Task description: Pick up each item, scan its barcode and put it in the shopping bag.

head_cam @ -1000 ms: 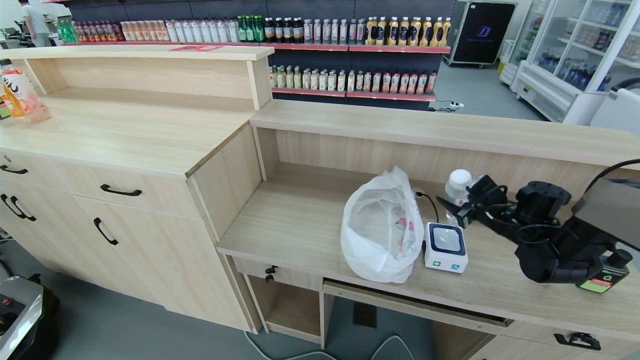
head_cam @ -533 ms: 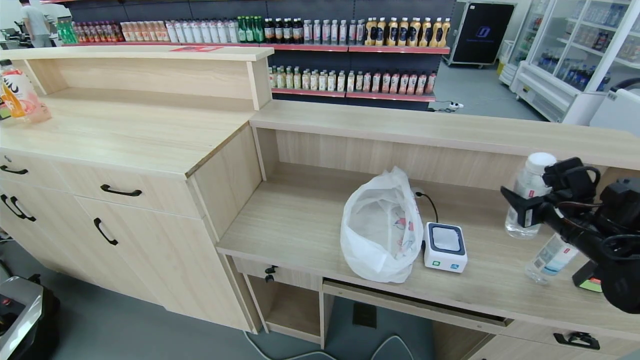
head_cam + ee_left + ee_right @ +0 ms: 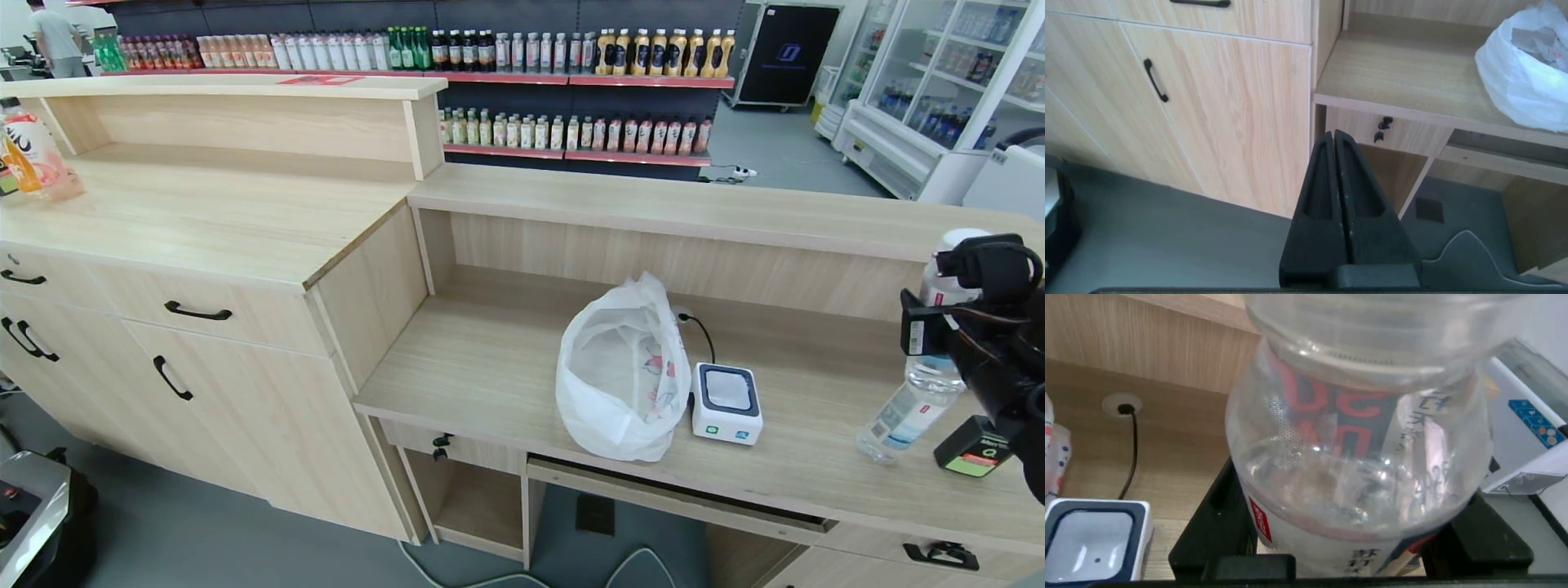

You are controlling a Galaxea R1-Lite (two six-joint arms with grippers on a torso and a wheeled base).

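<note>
The right gripper is clamped around the body of a clear plastic water bottle with a white cap and a red-printed label. It holds the bottle upright, above the far right end of the pale wooden desk. Gripping it across the middle leaves the cap and base free, and probably lets the wrist turn the label toward a reader.

That reader, a small white box scanner with a dark-framed window on top, sits on the desk with its window facing up. It is just beside the white plastic shopping bag, whose mouth gapes open, so a scanned item would have only a short way to travel. The held bottle is well apart from both, but the scan has apparently been made already.

Below the raised bottle a second clear bottle with a white and blue label rests on the desk, its top hidden behind the gripper. A small dark item with a green label sits near it. Both are likely waiting their turn.

The left gripper is held high in front of the cabinet, its fingers pressed together and holding nothing, out of the working arm's way.
</note>
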